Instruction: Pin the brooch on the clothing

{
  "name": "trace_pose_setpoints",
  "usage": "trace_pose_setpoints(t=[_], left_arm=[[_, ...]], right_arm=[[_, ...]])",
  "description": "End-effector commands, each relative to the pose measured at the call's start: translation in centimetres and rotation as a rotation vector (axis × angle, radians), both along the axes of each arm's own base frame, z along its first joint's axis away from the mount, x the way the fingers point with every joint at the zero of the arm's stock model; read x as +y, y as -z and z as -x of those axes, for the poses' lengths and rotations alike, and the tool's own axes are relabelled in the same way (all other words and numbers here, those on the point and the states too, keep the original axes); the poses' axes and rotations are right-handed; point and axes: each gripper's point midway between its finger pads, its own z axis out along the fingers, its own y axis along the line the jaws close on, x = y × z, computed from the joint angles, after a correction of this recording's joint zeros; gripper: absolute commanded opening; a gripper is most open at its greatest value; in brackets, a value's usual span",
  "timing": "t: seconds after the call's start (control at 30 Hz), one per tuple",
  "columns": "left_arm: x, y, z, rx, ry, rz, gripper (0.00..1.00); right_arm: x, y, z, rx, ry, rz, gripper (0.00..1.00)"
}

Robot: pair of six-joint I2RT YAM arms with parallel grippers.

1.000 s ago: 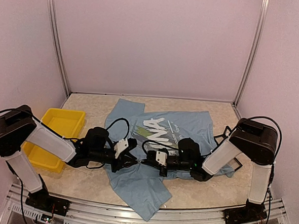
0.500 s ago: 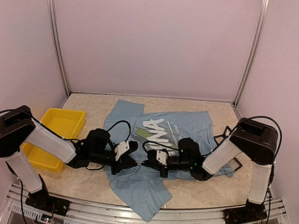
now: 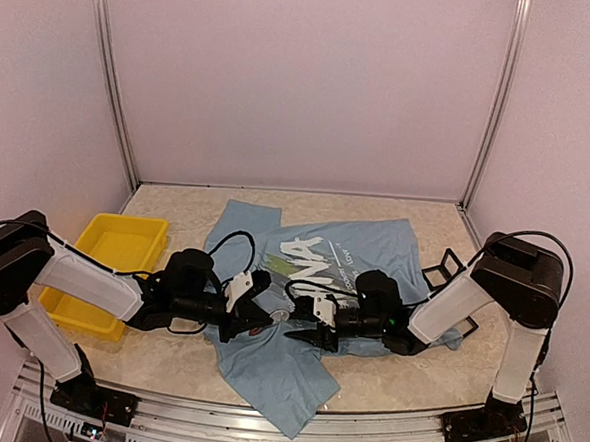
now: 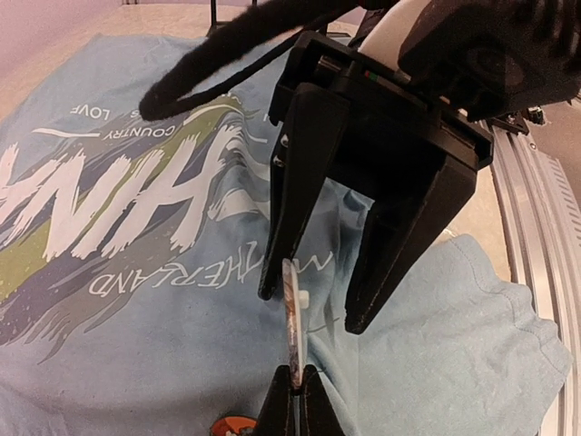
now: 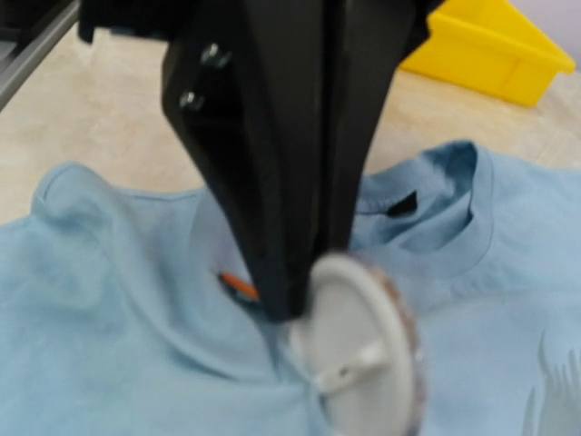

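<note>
The light blue "CHINA" T-shirt (image 3: 373,248) lies flat on the table; it also shows in the left wrist view (image 4: 136,354) and the right wrist view (image 5: 100,363). My left gripper (image 4: 296,389) is shut on the lower rim of the brooch (image 4: 292,318), a thin round disc held edge-up just above the shirt. In the right wrist view the brooch (image 5: 363,354) shows its white back with the pin clasp. My right gripper (image 4: 309,311) is open, its fingers standing on either side of the brooch. In the top view both grippers meet tip to tip (image 3: 281,322).
A yellow bin (image 3: 123,243) stands left of the shirt. A black wire stand (image 3: 447,262) sits at the shirt's right edge. A small orange object (image 5: 238,286) lies on the shirt below the brooch. The metal front rail (image 4: 536,209) runs close by.
The left arm has risen slightly. The right gripper's fingertips have moved apart. Both grippers stay tip to tip.
</note>
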Motion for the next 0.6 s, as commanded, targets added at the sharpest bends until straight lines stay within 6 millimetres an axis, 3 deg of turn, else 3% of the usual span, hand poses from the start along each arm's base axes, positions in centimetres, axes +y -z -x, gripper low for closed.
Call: trace_pose_setpoints(t=[0.0, 0.13, 0.27, 0.5, 0.57], left_arm=[[-0.4, -1.5, 0.7, 0.002, 0.026, 0.043, 0.0], [-0.3, -1.1, 0.7, -0.005, 0.029, 0.035, 0.0], [-0.3, -0.7, 0.7, -0.005, 0.032, 0.028, 0.0], [-0.3, -1.0, 0.8, -0.022, 0.036, 0.034, 0.0], [-0.3, -1.0, 0.8, -0.021, 0.037, 0.032, 0.0]], right_arm=[[-0.5, 1.3, -0.3, 0.061, 0.026, 0.022, 0.41], [0.2, -0.6, -0.5, 0.079, 0.008, -0.062, 0.49], [0.9, -1.3, -0.6, 0.147, -0.045, -0.098, 0.49], [1.3, -0.9, 0.0, 0.206, -0.134, -0.097, 0.39], [1.6, -0.9, 0.1, 0.225, -0.152, -0.099, 0.29]])
